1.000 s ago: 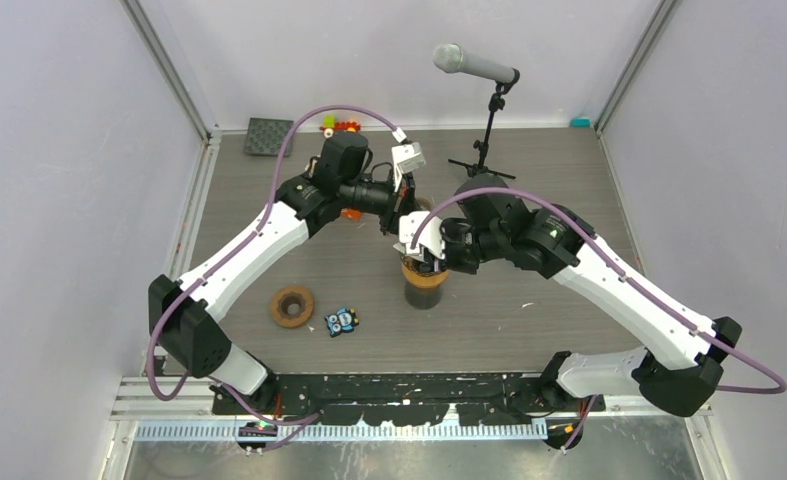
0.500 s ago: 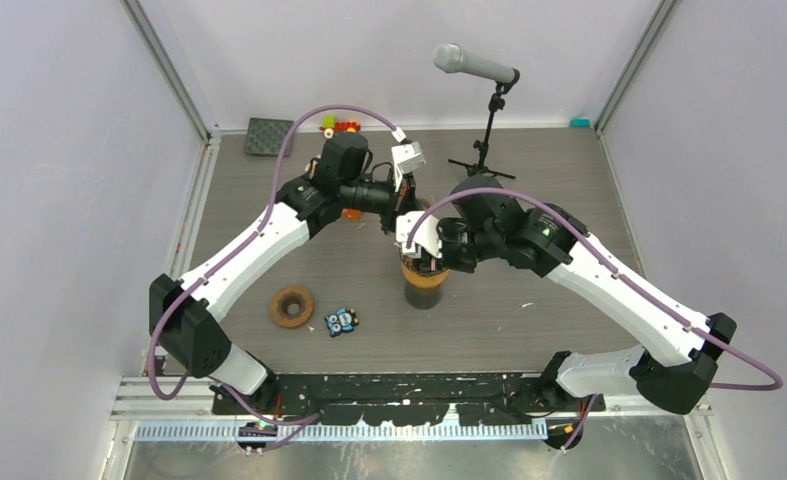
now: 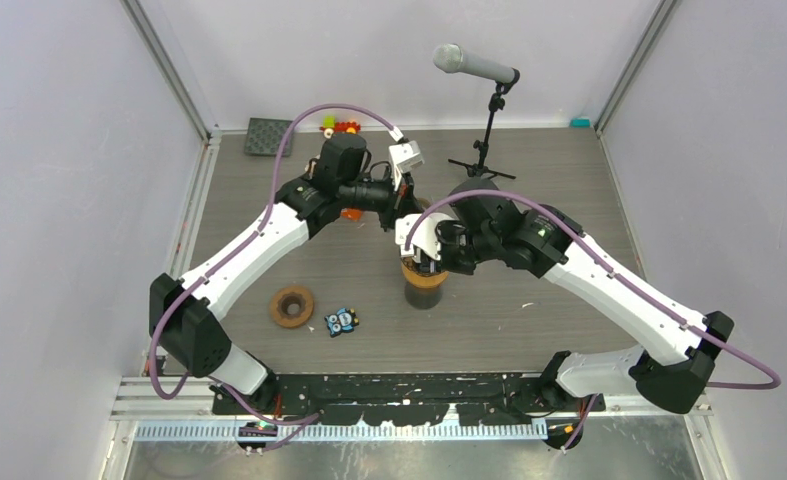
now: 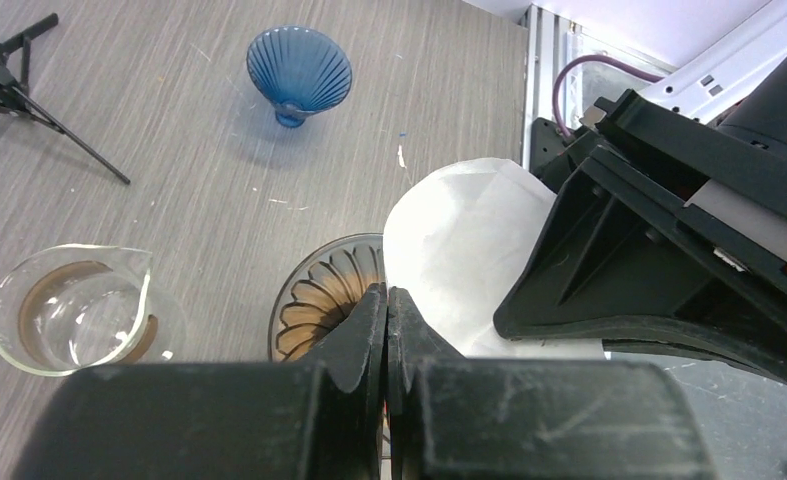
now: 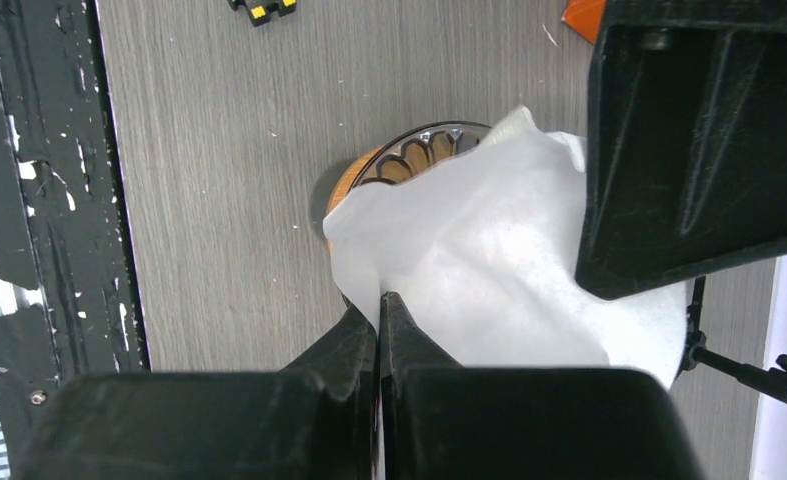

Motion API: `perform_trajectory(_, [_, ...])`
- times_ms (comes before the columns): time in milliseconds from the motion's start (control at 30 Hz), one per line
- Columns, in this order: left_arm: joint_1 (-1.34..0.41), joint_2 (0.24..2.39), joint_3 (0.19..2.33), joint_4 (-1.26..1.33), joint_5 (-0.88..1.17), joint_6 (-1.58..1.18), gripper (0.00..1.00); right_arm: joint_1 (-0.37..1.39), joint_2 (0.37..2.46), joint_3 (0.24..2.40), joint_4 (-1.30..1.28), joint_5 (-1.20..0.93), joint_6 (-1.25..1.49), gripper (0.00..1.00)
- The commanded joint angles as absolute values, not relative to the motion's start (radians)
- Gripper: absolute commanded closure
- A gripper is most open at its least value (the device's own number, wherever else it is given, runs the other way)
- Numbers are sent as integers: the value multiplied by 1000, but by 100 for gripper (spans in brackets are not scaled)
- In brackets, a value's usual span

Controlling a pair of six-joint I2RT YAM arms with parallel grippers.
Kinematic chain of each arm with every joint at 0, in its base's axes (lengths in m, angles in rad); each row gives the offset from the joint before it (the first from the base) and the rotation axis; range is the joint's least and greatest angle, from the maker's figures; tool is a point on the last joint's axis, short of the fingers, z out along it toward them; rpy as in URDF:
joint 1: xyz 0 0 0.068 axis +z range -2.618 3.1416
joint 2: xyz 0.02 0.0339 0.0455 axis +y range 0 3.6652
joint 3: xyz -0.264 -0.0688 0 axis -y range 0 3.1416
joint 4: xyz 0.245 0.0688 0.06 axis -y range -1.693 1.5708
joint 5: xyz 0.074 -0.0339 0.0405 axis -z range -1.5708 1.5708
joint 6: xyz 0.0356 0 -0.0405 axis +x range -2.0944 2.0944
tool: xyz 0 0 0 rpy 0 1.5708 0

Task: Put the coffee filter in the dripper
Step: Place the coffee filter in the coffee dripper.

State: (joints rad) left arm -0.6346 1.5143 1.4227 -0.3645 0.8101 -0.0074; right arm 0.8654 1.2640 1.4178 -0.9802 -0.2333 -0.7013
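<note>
Two grippers, both for you to note as closed: the left gripper (image 4: 386, 293) has its jaws pinched on the edge of the coffee filter (image 4: 459, 235), and the right gripper (image 5: 379, 300) has its jaws shut on the same sheet.

- One coffee filter: white, crinkled paper, held spread over the dripper (image 4: 319, 300) and partly covering it.
- One dripper: amber, translucent, a ribbed cone on a dark cylinder (image 3: 424, 296), mid-surface (image 3: 529, 310), which is grey wood-grain.
- One blue ribbed cone (image 4: 299, 65).
- One clear glass beaker (image 4: 69, 305).
- One microphone (image 3: 474, 65) on a tripod.
</note>
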Motion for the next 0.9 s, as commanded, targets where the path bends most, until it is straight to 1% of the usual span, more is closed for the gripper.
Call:
perform_trajectory(0, [-629, 1516, 1415, -315, 789, 27, 100, 862, 1271, 1407, -954, -242, -696, 94])
perform_trajectory(167, [-630, 1517, 1386, -291, 785, 40, 100, 861, 1287, 1398, -947, -242, -691, 87])
perform_trajectory(367, [-629, 1528, 1371, -269, 807, 59, 100, 862, 1301, 1393, -937, -254, -675, 84])
perform_trajectory(733, [-629, 1550, 1357, -285, 852, 146, 100, 860, 1325, 1364, -921, -269, -661, 74])
perform_trajectory(867, [-630, 1553, 1350, -290, 852, 176, 100, 860, 1334, 1357, -919, -278, -656, 66])
